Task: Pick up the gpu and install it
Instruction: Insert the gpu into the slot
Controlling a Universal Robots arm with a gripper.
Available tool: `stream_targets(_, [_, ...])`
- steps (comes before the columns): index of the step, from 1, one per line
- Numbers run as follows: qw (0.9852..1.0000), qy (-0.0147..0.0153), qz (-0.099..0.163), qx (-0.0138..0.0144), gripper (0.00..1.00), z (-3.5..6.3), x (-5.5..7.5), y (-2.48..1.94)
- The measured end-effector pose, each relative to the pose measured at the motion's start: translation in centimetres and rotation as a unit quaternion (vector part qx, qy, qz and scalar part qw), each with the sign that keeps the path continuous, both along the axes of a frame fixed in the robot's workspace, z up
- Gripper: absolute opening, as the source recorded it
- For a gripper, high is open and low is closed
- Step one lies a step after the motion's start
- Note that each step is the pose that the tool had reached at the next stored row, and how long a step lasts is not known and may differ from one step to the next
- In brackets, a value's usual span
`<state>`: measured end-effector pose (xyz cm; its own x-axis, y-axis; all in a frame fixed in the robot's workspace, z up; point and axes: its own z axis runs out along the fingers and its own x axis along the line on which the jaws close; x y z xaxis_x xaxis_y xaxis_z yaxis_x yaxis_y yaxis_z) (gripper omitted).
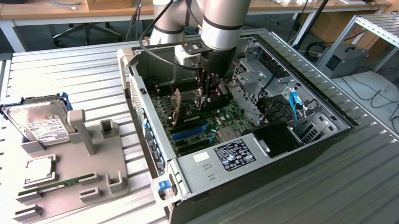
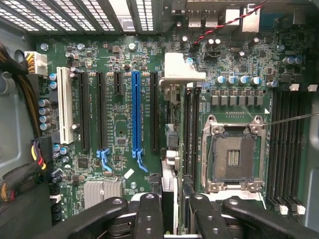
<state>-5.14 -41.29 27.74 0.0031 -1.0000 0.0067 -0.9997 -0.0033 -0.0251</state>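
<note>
My gripper point(image 1: 210, 95) reaches down inside the open PC case point(image 1: 249, 163), above the green motherboard point(image 1: 227, 119). It is shut on the gpu point(image 1: 210, 103), a dark card held upright on its edge. In the wrist view the gpu point(image 2: 174, 129) appears edge-on between the black fingers point(image 2: 149, 214), with its pale end bracket point(image 2: 182, 69) at the far end. The card hangs over the motherboard point(image 2: 119, 149), just beside the long blue slot point(image 2: 136, 109) and between that slot and the CPU socket point(image 2: 233, 158). I cannot tell whether its lower edge touches a slot.
On the exterior view's left, a grey holder point(image 1: 81, 158) carries a silver hard drive point(image 1: 42, 125), a square chip point(image 1: 39, 169) and a green memory stick point(image 1: 59, 183). Drive cages and cables point(image 1: 281, 105) crowd the case beside the gripper. Black slots point(image 2: 82, 109) flank the blue one.
</note>
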Motion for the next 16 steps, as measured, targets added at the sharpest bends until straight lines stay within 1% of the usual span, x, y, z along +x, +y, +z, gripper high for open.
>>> stream_targets(16, [1.0000,0.0000,0.000,-0.0004,0.26,-0.49,-0.01,0.00])
